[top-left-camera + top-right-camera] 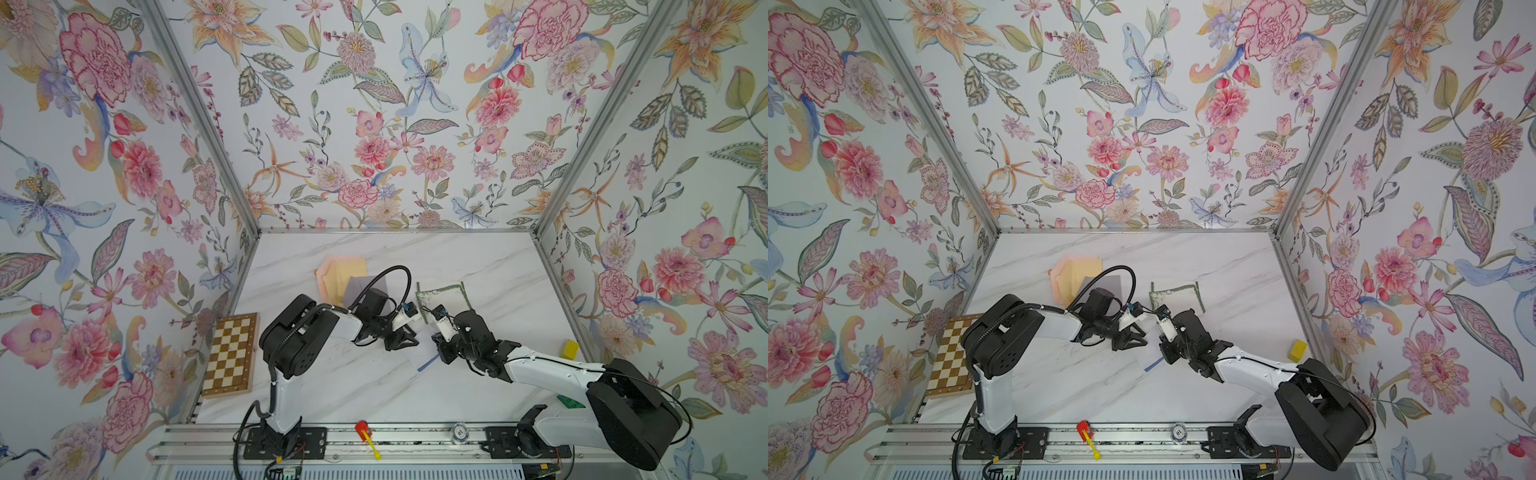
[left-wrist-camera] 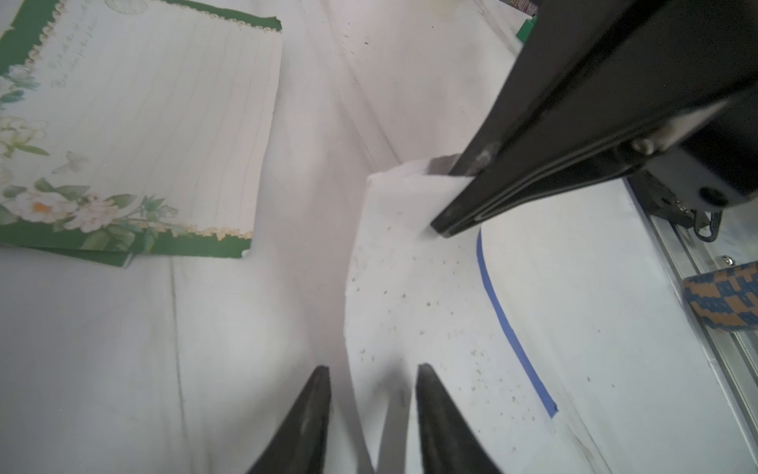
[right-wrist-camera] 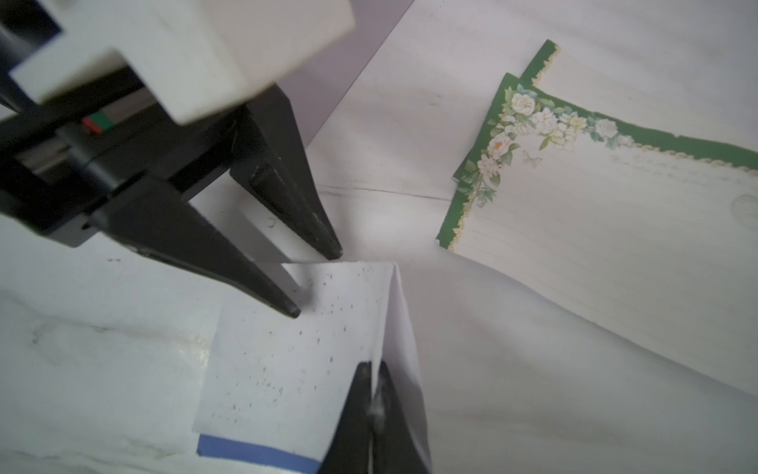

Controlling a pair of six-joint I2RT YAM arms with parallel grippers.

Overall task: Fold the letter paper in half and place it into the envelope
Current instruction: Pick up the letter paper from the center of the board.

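The white envelope (image 3: pixel 287 369), near on the counter (image 1: pixel 374 386), is pinched by the right claw (image 3: pixel 374 365), seemingly to be kept open; the left claw (image 2: pixel 373 369) is spread at its edge, the letter paper (image 2: pixel 143 123) laid on its far side.

Matt, speckled white paper sheet (image 3: pixel 287 369) on smooth marbled table (image 1: pixel 478 257).

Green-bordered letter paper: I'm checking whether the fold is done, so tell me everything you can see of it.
The green-bordered letter paper is a cream ruled sheet with a green border, pale scalloped trim, white flowers at one corner and faint script. A second green-edged layer peeks from under one edge, so it looks folded double. It lies on the marble table, with nothing else seen touching it.
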